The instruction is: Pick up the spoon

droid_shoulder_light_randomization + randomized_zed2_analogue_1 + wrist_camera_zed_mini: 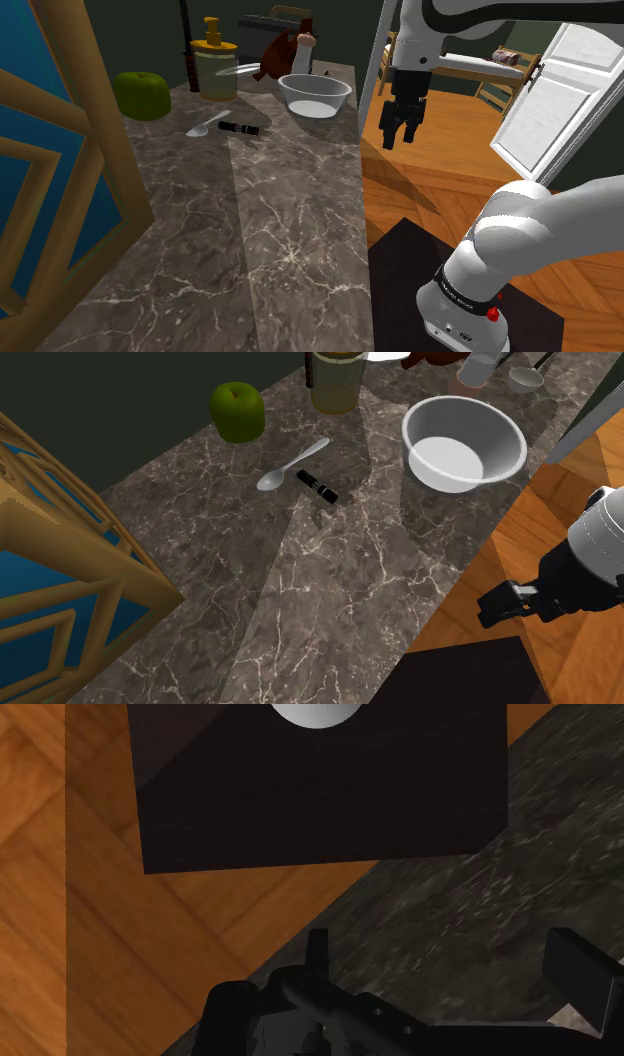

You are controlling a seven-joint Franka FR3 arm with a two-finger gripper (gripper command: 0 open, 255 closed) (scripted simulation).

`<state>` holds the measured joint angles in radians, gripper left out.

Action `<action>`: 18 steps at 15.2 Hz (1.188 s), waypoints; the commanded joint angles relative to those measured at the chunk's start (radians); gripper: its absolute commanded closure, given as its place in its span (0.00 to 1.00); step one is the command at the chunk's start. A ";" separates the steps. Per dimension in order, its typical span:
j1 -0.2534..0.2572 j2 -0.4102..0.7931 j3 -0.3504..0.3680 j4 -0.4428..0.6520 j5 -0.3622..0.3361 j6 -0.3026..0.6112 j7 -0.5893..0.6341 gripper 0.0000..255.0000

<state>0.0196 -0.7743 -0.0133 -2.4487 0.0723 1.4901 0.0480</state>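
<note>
**Spoon untouched, hand yet to make its approach**

The spoon (290, 464) lies flat on the dark marbled bench (330, 602), pale and slim. In the second exterior view its bowl end points toward the lower left and its handle runs up to the right. A short black stick (318, 486) lies just beside the handle; I cannot tell whether the two touch. A green apple (238, 410) sits near the spoon, toward the wall. A yellowish jar (337, 382) stands past the tip of the handle, and a wide pale bowl (464, 444) rests to the second exterior view's right, well apart.

My hand (402, 135) holds nothing. Its two fingers stand well apart, with only air between them. It hangs fingers-down beyond the bench edge, over the wooden floor (430, 190), well apart from the spoon. Along the fingers I see the bench's edge, floor planks and my dark stand (320, 794).

I judge this to be the very start: the reach is not yet begun. Next I must carry the hand over the bench, above the middle of the handle, and turn the wrist so the fingers straddle it crosswise. I should descend low, since the spoon lies so flat. The black stick crowds one side, so I would pick a spot on the handle away from it, to avoid pinching both.
</note>
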 commanded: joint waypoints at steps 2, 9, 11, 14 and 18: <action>0.002 0.019 0.020 0.010 0.023 0.014 0.038 0.00; 0.007 0.181 0.152 0.118 0.147 0.119 0.294 0.00; 0.005 0.236 0.186 0.160 0.170 0.149 0.365 0.00; -0.001 0.324 0.234 0.233 0.193 0.192 0.470 0.00; -0.008 0.451 0.289 0.346 0.201 0.242 0.612 0.00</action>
<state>0.0115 -0.3556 0.2585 -2.1301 0.2702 1.7163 0.6167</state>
